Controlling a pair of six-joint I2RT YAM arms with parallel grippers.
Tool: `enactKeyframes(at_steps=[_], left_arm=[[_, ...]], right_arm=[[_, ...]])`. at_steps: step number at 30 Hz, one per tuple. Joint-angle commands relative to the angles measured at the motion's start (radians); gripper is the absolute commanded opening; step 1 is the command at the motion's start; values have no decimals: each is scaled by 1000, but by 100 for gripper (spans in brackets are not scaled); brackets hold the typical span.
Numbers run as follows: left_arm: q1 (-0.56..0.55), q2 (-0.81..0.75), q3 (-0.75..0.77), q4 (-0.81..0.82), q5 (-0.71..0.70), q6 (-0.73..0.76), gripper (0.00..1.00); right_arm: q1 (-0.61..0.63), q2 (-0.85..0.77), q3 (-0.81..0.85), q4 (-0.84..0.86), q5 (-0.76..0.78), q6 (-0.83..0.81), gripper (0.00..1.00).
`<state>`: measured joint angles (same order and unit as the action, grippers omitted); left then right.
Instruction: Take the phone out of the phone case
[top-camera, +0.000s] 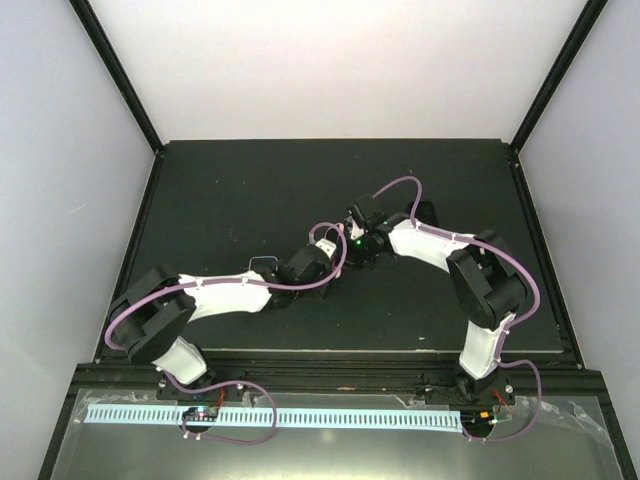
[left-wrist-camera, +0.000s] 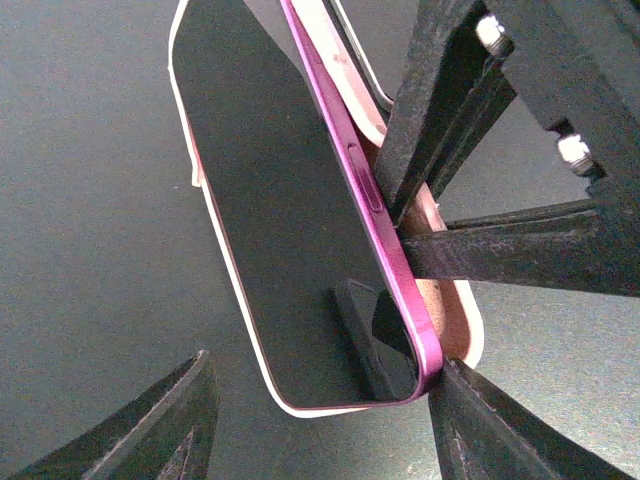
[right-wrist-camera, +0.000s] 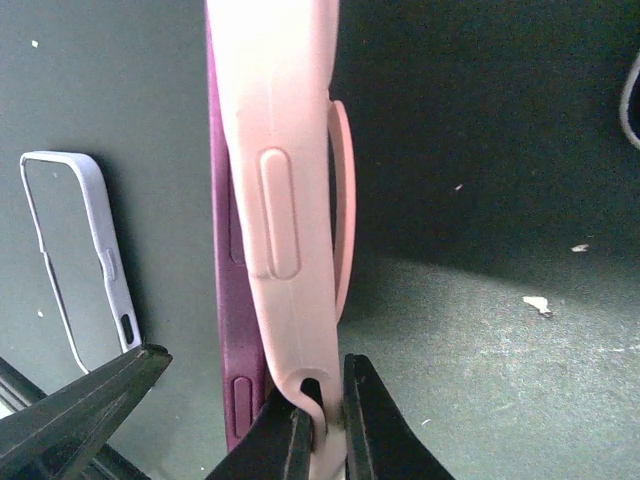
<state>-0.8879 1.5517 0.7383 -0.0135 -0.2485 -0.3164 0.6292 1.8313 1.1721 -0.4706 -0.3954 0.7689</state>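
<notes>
Phone case (right-wrist-camera: 285, 150) seen edge-on, lip pinched by right end effector (right-wrist-camera: 322, 425). Phone (left-wrist-camera: 290, 200) partly levered out, magenta frame exposed. Left end effector (left-wrist-camera: 322, 360) spread around phone's lower end, one finger clear of it.

Risk: phone dropped onto desk (right-wrist-camera: 500, 350) if thin lip slips from pinch before phone is clamped.

Counted: one phone, one pink case, two other pale-rimmed items on desk, two end effectors.

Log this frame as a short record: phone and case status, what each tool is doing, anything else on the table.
phone case: pink, edge pinched by right tool, shut
phone: magenta-edged, one long side lifted out, other side seated
left tool: open, straddling phone's end
status: not separated
also: lavender-edged item and another pale-rimmed item lying on table
</notes>
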Motion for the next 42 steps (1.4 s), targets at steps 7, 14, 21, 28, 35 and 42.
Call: enactKeyframes(at_steps=[7, 14, 21, 28, 35, 42], left_arm=[[-20, -6, 6, -3, -179, 47, 56], [-92, -21, 9, -37, -345, 88, 54], [-170, 52, 39, -86, -504, 109, 49], [-205, 23, 40, -124, -580, 87, 29], [-210, -36, 57, -190, -596, 47, 8], [-212, -137, 59, -251, -576, -40, 2]], right_arm=[[3, -39, -92, 216, -302, 101, 1], [2, -66, -113, 265, -404, 159, 1], [2, -100, -110, 251, -423, 149, 1], [-2, -128, -123, 254, -410, 140, 1], [-9, -154, -125, 243, -373, 101, 1], [-8, -202, -79, 80, -139, -52, 1]])
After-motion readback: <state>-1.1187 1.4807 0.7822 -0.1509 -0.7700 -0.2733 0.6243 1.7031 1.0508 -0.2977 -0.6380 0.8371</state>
